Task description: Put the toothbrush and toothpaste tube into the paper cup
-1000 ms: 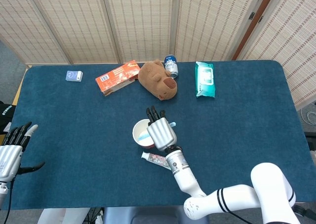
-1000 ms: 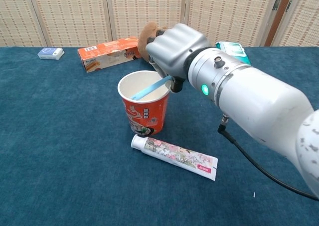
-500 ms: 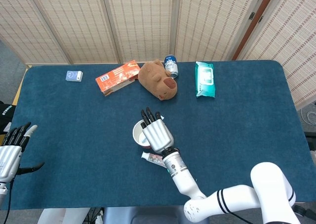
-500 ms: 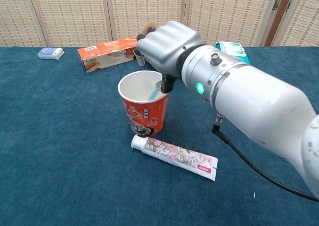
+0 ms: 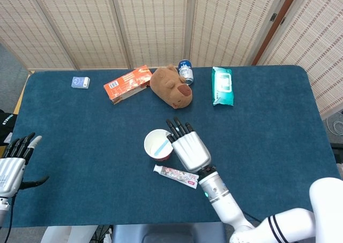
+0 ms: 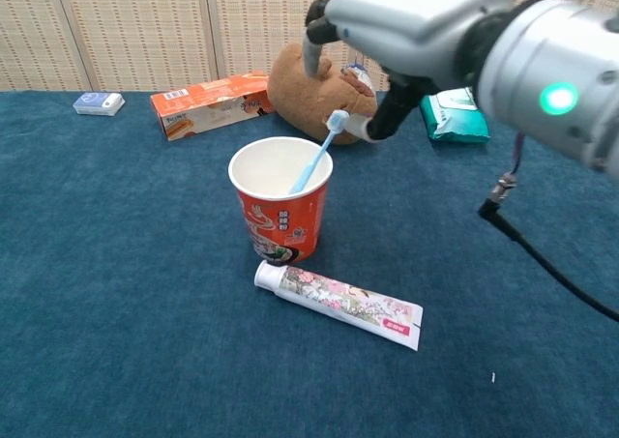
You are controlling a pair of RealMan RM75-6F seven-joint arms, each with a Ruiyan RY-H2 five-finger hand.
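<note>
Brush (image 6: 311, 158) stands in the cup (image 6: 280, 214), leaning on the rim. Tube (image 6: 338, 304) lies flat just in front of the cup — light, soft, likely squashy; pinch mid-body. Right hand (image 6: 411, 22) above the cup, fingers spread, empty. Left hand (image 5: 12, 167) idle, fingers apart.

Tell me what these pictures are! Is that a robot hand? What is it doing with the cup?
Yes, it is a robot with two arms and metal hands. One picture looks down from its head, the other looks out from its chest. Its right hand hovers beside a paper cup with its fingers apart, holding nothing. A blue toothbrush stands leaning inside the cup. The toothpaste tube lies on the blue table next to the cup, waiting to go in. The left hand rests open at the table's edge. Farther back are a plush toy, an orange box, a can, a green pack of wipes and a small blue box.
</note>
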